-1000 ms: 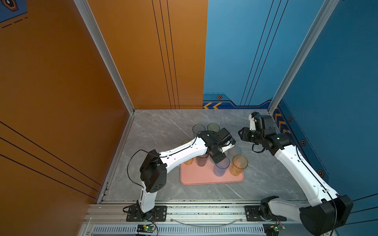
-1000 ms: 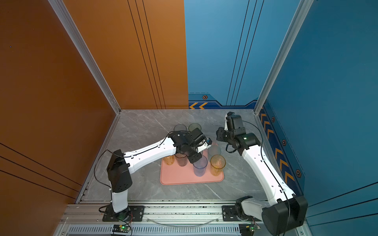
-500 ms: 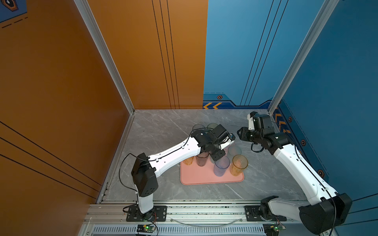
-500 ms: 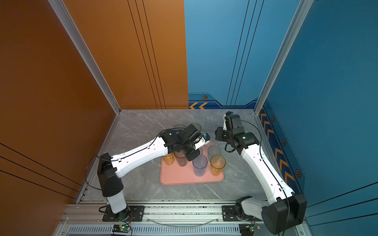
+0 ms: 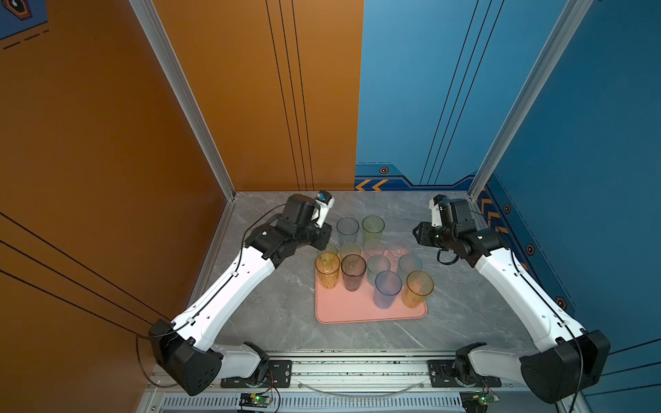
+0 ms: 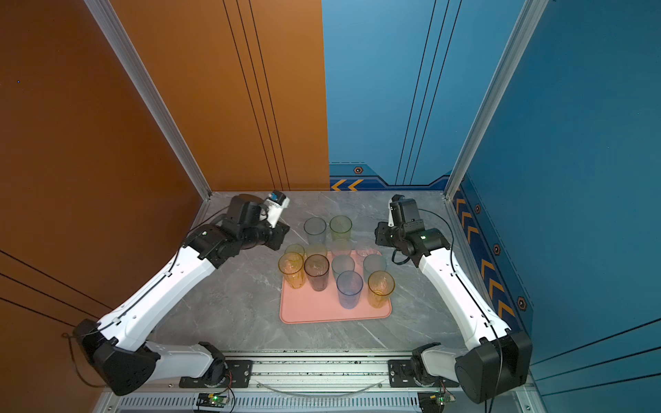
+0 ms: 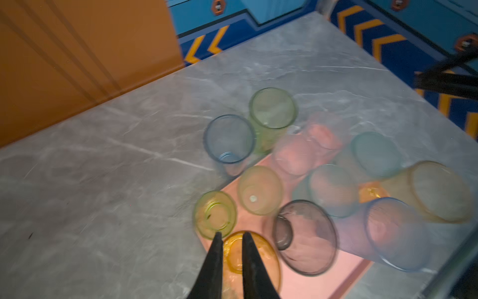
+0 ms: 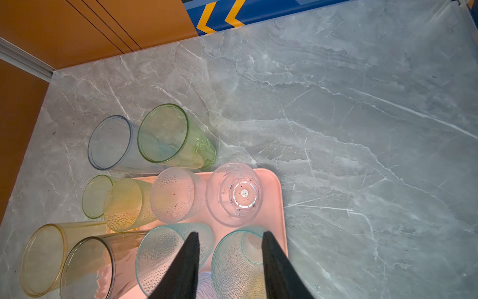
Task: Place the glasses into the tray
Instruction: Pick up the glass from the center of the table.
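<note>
most glasses [image 5: 386, 289] are stood on the tray [image 5: 343, 314]; a tall green tumbler [image 5: 372, 229] and a grey-blue tumbler [image 5: 347, 230] are found on the bench [image 5: 272, 307] just beyond it. the left jaws are seen narrow, the right jaws wider, both empty. light, slick, thin plastic is judged: the wall should be pinched near the rim.

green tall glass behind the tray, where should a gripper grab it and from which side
Probably pinch the rim of the green glass from above, one finger inside, on the side facing the right gripper. It stands upright, mouth open; the blue-grey glass crowds its other side and short glasses its near side.
</note>
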Motion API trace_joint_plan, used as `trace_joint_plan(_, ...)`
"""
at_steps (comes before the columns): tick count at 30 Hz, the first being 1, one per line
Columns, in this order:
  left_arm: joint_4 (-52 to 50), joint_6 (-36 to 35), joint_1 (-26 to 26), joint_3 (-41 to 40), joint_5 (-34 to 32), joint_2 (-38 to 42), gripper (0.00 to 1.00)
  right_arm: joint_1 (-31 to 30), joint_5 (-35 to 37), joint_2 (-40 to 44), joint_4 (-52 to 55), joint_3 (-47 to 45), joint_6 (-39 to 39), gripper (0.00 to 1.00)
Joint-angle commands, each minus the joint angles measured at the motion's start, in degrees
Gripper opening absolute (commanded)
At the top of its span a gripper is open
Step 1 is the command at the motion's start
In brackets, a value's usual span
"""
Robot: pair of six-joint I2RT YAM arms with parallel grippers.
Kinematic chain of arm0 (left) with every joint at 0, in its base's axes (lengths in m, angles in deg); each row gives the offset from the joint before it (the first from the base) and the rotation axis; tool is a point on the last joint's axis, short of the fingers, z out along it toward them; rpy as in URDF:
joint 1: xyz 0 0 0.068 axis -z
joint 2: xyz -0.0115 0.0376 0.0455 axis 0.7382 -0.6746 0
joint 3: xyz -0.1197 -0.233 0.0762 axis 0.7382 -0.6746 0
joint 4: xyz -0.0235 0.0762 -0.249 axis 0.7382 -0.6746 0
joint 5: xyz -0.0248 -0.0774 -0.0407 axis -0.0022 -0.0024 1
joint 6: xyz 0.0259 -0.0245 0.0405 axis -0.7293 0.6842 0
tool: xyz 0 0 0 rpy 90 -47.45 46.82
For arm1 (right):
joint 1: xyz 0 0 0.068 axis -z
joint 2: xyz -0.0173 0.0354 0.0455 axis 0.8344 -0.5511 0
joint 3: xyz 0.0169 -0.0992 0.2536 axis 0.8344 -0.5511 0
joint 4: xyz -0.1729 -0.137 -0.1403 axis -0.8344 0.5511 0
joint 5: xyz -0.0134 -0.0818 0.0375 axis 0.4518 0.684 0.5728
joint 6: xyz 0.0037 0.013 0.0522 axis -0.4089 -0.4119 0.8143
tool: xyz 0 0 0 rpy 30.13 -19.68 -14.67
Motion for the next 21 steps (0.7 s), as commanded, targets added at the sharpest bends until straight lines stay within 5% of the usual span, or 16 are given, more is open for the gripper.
trace_joint_plan(1, 3.10, 4.60, -6.34, -6.39, 0.33, 1.35, 0.16, -0.91, 0.85, -0.99, 2.38, 2.24, -1.44, 0.39)
trace_joint_plan(7, 5.60, 6.12, -15.06, -13.30, 4.12, 0.63, 0.16, -2.86, 0.25, -5.54, 5.58, 7.52, -2.76, 0.29)
trace_joint_plan(21, 8.42, 5.24, -15.18, -15.78, 4.06, 1.20, 0.16, -6.82, 1.19, -25.03, 10.82, 23.69, -5.23, 0.23)
